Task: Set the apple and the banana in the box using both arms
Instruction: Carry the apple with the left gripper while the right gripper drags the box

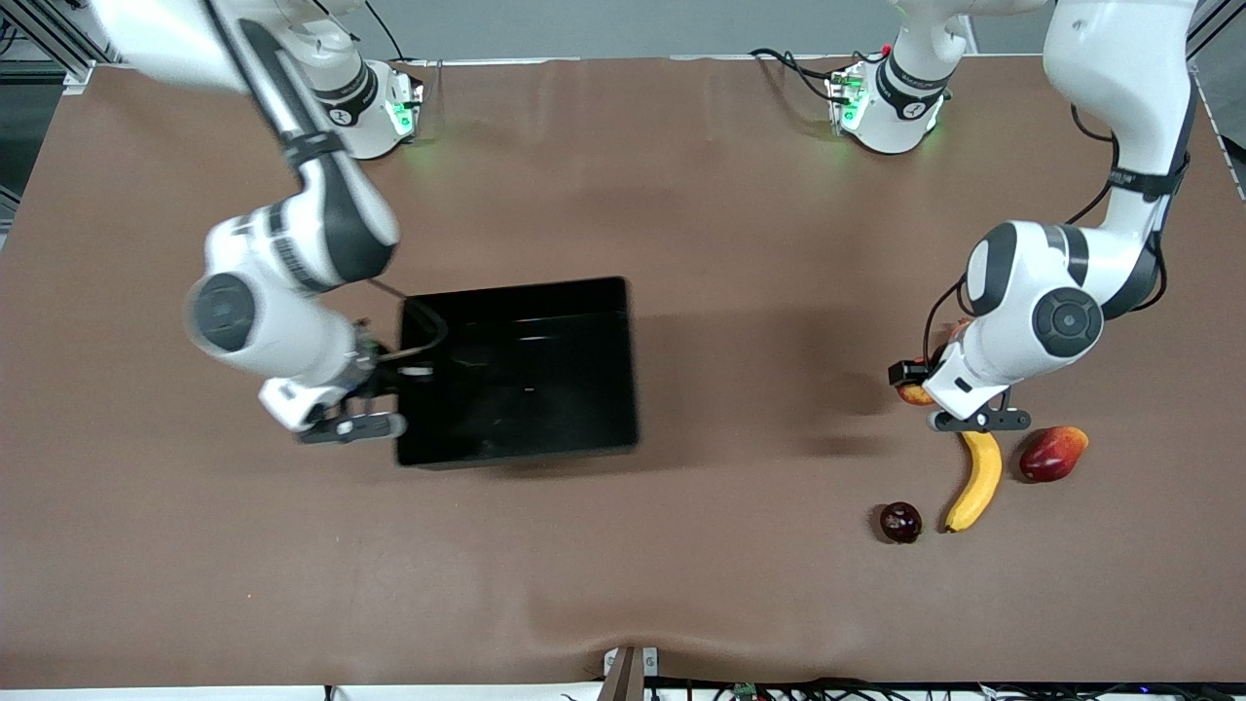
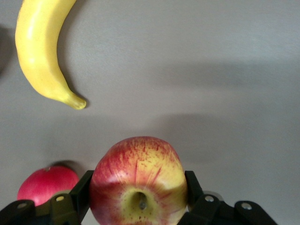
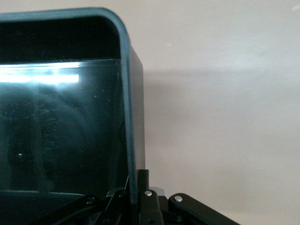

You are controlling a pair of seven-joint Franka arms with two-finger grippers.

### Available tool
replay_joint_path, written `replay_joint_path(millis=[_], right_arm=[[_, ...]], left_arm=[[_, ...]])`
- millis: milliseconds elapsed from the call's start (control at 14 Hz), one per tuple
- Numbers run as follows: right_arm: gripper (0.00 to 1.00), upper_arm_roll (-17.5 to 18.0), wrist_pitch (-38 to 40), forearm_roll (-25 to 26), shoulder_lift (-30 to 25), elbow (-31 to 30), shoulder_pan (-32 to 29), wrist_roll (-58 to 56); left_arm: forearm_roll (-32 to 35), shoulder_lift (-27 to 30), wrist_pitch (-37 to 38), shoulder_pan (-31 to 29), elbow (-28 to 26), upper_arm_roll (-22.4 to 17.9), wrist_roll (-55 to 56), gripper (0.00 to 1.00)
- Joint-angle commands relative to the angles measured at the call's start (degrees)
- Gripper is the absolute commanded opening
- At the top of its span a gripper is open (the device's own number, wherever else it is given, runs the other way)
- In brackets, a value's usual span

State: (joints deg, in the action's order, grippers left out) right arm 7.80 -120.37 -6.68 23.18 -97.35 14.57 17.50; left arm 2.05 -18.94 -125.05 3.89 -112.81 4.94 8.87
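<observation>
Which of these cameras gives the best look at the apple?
The left wrist view: the apple fills the foreground there, red and yellow with its stem dimple showing, held between the left gripper fingers. In the front view only a sliver of it peeks out beside the left arm. The right wrist view shows none of it, only the box.

Non-task items: brown table [image 1: 681, 195]; red fruit with crowned tip [image 1: 1052, 454] toward left arm's end; small dark purple round fruit [image 1: 900, 522] nearer the front camera, well apart from it.
</observation>
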Motion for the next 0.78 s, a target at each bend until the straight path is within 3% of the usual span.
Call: replay_joint_path(millis=[0,214,712], right_arm=[[0.0,-0.41,-4.33,-0.18,1.15,-0.47,5.19,9.01],[0.0,-0.59,-8.11,-0.09,3.96,-0.47,10.29,14.13],[0.0,-0.77,-14.36,0.18,10.38,0.05,15.93,20.9]], left_arm=[[-0.65,3.81,4.36,0.07,-0.57,1.12,-0.61,0.04],[-0.74,7.07,7.97,0.07,-0.57,3.58,0.61,0.05],[-1.26,12.0,12.02,-0.02,-0.22,9.37,6.75,0.05]])
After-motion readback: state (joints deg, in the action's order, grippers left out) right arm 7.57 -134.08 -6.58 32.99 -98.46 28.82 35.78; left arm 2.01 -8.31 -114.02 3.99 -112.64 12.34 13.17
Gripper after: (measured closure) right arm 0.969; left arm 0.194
